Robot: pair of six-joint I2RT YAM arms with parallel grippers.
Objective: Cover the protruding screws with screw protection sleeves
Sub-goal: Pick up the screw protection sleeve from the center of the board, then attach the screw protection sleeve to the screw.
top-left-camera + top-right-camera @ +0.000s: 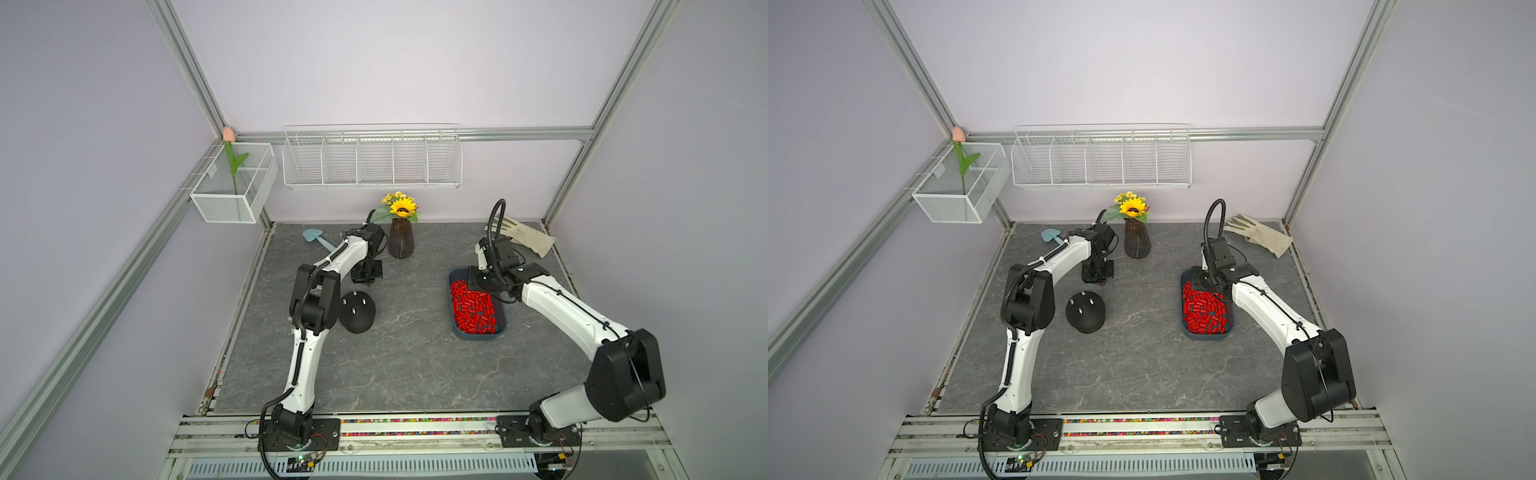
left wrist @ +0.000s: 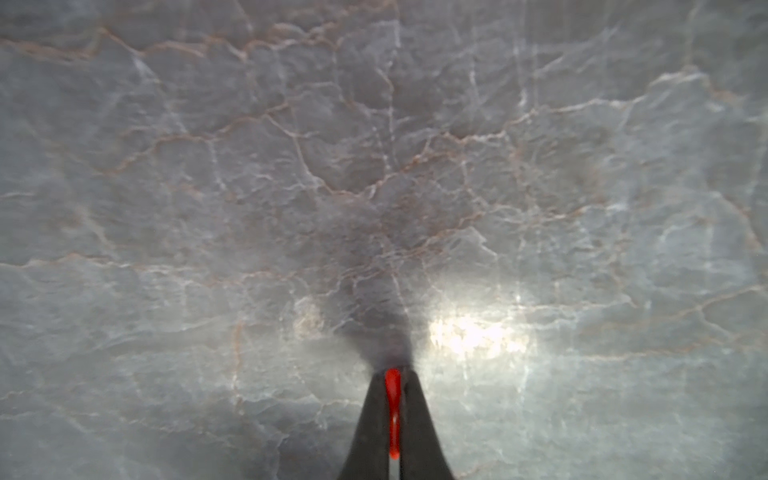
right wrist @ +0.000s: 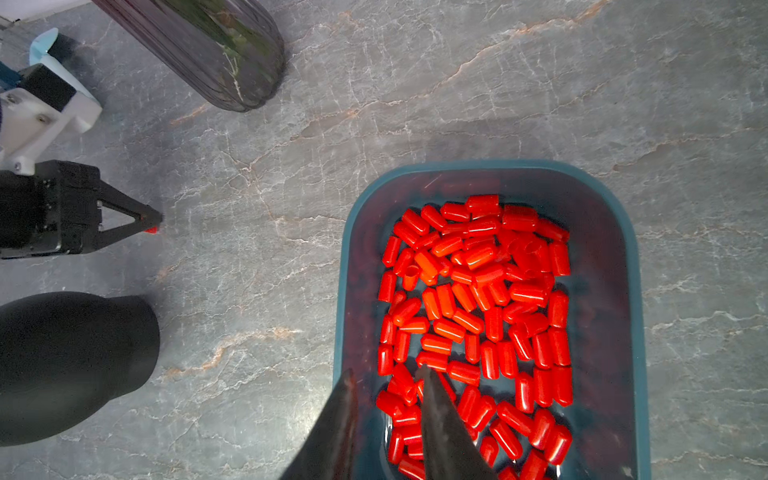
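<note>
Grey desk (image 1: 415, 353): left fingers (image 2: 370, 424) pinch a red sleeve (image 2: 392, 384) for the dome's (image 1: 361, 322) bare screws (image 1: 353, 310); right fingers (image 3: 440, 415) hover parted, empty, over the tray (image 3: 638, 291).

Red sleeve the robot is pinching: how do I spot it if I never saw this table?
Find the black dome with silver studs on the grey table. Just past it, toward the back wall, the left gripper points down, shut on one red sleeve. It alone is pinched between jaws; the other red sleeves lie heaped in the dark blue tray.
</note>
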